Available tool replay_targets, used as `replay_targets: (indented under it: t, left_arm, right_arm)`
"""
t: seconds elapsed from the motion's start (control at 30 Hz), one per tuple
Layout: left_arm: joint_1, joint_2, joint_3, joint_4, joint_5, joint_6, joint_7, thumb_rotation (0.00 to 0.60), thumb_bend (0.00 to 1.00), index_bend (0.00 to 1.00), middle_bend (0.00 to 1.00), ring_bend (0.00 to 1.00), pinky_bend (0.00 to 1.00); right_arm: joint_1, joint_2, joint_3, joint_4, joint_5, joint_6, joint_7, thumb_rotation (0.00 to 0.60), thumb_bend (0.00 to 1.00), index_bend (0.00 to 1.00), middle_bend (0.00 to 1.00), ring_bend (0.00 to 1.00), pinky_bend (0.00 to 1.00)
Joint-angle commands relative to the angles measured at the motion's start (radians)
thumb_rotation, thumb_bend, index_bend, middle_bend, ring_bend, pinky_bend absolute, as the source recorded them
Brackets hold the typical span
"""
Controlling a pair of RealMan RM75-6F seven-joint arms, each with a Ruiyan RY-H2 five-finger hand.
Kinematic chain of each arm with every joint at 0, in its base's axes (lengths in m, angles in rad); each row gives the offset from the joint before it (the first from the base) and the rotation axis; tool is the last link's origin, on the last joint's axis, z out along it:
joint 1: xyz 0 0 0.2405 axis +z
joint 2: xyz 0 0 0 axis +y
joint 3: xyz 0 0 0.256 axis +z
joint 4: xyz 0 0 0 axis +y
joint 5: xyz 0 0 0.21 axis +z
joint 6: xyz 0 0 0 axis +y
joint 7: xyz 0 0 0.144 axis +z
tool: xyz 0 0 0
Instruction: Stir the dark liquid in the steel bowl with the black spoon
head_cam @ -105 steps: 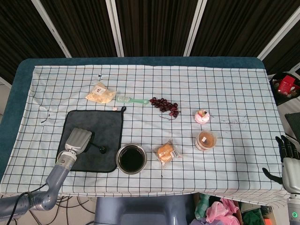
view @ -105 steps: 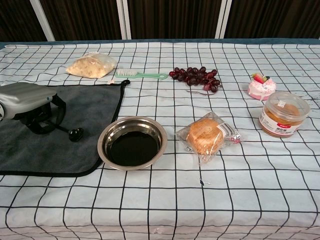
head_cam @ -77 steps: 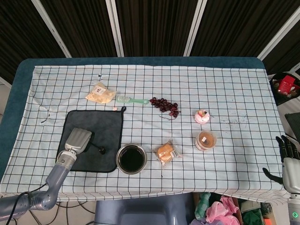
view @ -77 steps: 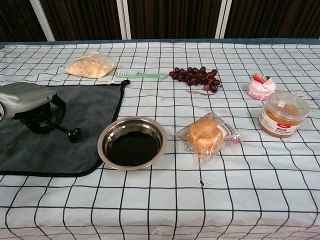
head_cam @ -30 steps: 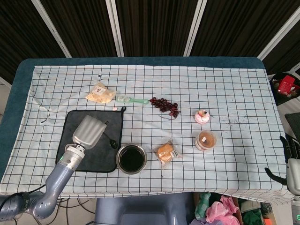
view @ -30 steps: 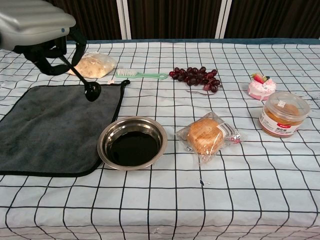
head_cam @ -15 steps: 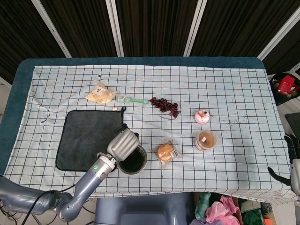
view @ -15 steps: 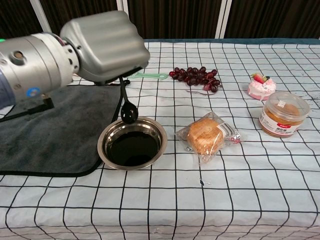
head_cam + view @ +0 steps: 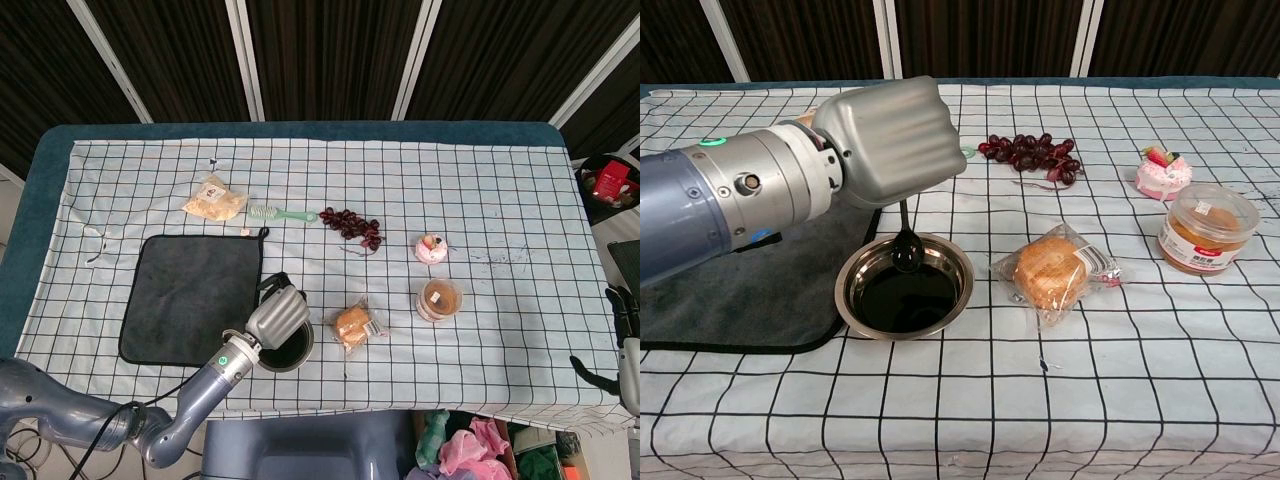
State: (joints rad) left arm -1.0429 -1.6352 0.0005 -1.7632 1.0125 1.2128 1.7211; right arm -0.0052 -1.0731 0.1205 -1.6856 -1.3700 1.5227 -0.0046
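The steel bowl point(image 9: 904, 287) of dark liquid stands near the table's front edge, just right of the grey cloth; in the head view the bowl point(image 9: 290, 355) is half covered by my hand. My left hand point(image 9: 890, 140) hovers over it and grips the black spoon point(image 9: 905, 245), whose handle hangs straight down. The spoon's bowl end sits at the far edge of the liquid, inside the rim. In the head view the left hand point(image 9: 277, 316) hides the spoon. My right hand point(image 9: 626, 345) hangs off the table's right edge, fingers apart, holding nothing.
A dark grey cloth point(image 9: 190, 295) lies left of the bowl. A wrapped bun point(image 9: 1052, 268) lies right of it, then a lidded jar point(image 9: 1205, 230) and a small cake point(image 9: 1163, 172). Grapes point(image 9: 1032, 154), a green brush point(image 9: 281, 213) and a snack bag point(image 9: 214, 198) lie behind.
My left hand lifted the spoon off the cloth, carried it right over the bowl, and has now lowered its tip to the liquid. The right hand rose slightly.
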Motion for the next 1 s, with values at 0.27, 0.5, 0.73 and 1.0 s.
replay_targets:
  t: [0.27,0.5,0.73,1.0]
  left_arm:
    - [-0.025,-0.005,0.069,0.040,0.056,0.002,0.146,0.600,0.46,0.63,0.96,0.82,0.72]
    - [-0.031,-0.040,0.078,0.070,0.062,-0.013,0.156,0.600,0.46,0.63,0.96,0.82,0.72]
    - [-0.031,-0.071,0.081,0.110,0.061,-0.029,0.152,0.600,0.46,0.63,0.96,0.82,0.72]
    - [-0.037,-0.108,0.073,0.150,0.048,-0.049,0.149,0.600,0.46,0.63,0.96,0.82,0.72]
  right_arm:
    - [0.002,-0.003,-0.002,0.000,-0.002,-0.003,-0.005,0.600,0.12,0.03,0.01,0.06,0.22]
    - [0.000,-0.001,-0.001,0.000,0.001,-0.001,-0.003,0.600,0.12,0.03,0.01,0.06,0.22]
    - [-0.001,0.002,0.000,0.000,0.001,-0.001,0.003,0.600,0.12,0.03,0.01,0.06,0.22]
    - [-0.003,0.005,0.002,-0.001,0.001,0.001,0.016,0.600,0.11,0.03,0.01,0.06,0.22]
